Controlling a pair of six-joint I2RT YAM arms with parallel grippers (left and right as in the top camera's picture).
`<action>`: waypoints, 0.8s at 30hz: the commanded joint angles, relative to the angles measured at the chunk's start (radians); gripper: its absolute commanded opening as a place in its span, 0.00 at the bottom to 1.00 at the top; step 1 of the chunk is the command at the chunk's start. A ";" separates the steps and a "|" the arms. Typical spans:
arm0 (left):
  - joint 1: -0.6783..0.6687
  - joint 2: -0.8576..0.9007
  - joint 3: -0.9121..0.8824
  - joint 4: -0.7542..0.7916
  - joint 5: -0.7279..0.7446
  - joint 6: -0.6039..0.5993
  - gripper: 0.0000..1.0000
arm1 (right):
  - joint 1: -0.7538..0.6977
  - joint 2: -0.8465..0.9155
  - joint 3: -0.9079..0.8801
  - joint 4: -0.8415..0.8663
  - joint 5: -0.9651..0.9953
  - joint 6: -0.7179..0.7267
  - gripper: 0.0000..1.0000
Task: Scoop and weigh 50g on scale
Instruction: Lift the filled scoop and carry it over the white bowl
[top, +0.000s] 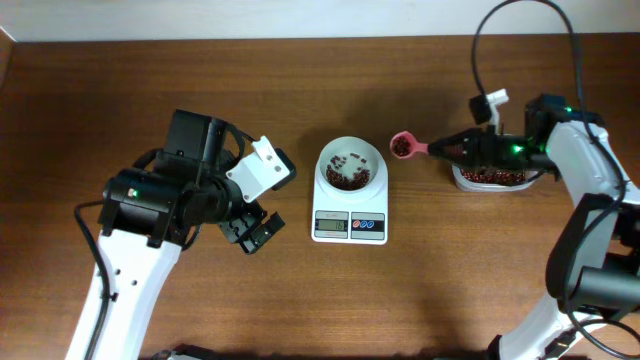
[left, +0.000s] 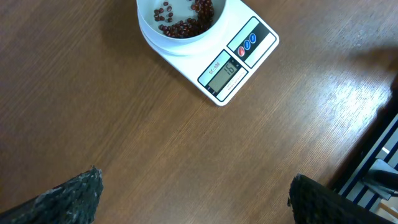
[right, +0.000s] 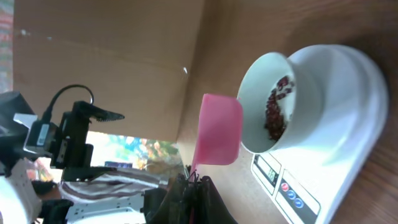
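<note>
The white scale (top: 350, 222) stands mid-table, and its round bowl (top: 350, 165) holds a small heap of red-brown beans (top: 347, 177). My right gripper (top: 449, 150) is shut on the handle of a pink scoop (top: 402, 146). The scoop carries beans and hovers just right of the bowl. In the right wrist view the scoop (right: 217, 130) sits beside the bowl's rim (right: 249, 93), with the gripper (right: 196, 186) clamped on its handle. My left gripper (top: 255, 230) stands open and holds nothing, left of the scale. From the left wrist the scale (left: 239, 53) and beans (left: 186, 22) lie ahead of that gripper (left: 199, 199).
A clear tub (top: 490, 178) of the same beans stands at the right, under my right arm. The table's far edge and a pale wall run along the back. A black cable (top: 480, 60) loops above the right arm.
</note>
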 joint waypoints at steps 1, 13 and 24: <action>0.006 0.001 0.013 0.002 0.015 0.020 0.99 | 0.050 0.006 -0.008 0.008 -0.035 -0.011 0.04; 0.006 0.001 0.013 0.002 0.015 0.020 0.99 | 0.155 0.006 -0.008 0.245 0.048 0.196 0.04; 0.006 0.001 0.013 0.002 0.015 0.020 0.99 | 0.285 0.004 -0.008 0.409 0.345 -0.014 0.04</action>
